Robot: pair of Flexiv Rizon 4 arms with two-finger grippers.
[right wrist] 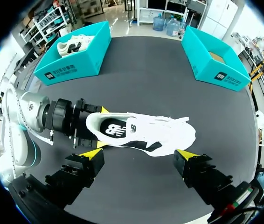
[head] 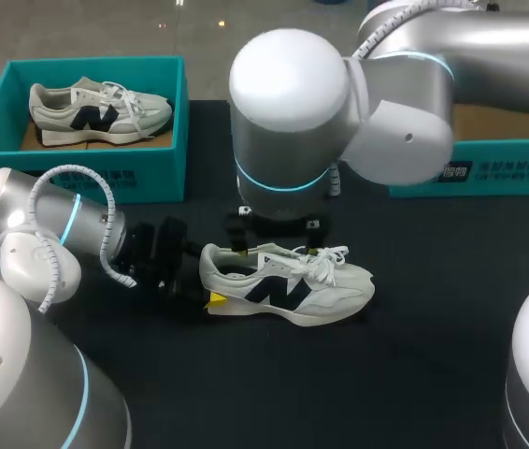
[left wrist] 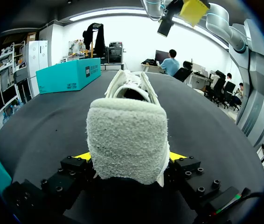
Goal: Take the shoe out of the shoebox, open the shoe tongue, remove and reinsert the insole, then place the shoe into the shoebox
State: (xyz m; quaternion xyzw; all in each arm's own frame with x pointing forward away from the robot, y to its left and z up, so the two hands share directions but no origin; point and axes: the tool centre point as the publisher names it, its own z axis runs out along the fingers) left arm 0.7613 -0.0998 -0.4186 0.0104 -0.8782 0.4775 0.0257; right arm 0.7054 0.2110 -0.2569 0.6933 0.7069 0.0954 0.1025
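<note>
A white sneaker [head: 288, 285] with a dark logo lies on its sole in the middle of the black table, toe pointing right. My left gripper [head: 210, 281] is shut on the sneaker's heel [left wrist: 127, 135], with a yellow tip pressed to each side of it. In the right wrist view the left gripper [right wrist: 98, 128] clasps the heel of the sneaker [right wrist: 146, 133]. My right gripper [right wrist: 140, 156] hangs above the sneaker's middle, wide open and holding nothing. In the head view its fingers show below the right arm's big joint [head: 293, 112].
A teal shoebox [head: 143, 182] at the back left holds a second sneaker [head: 96, 110]. Another teal shoebox [head: 489, 173] stands at the back right, partly behind my right arm. Bare black tabletop [head: 414, 374] lies in front of the sneaker.
</note>
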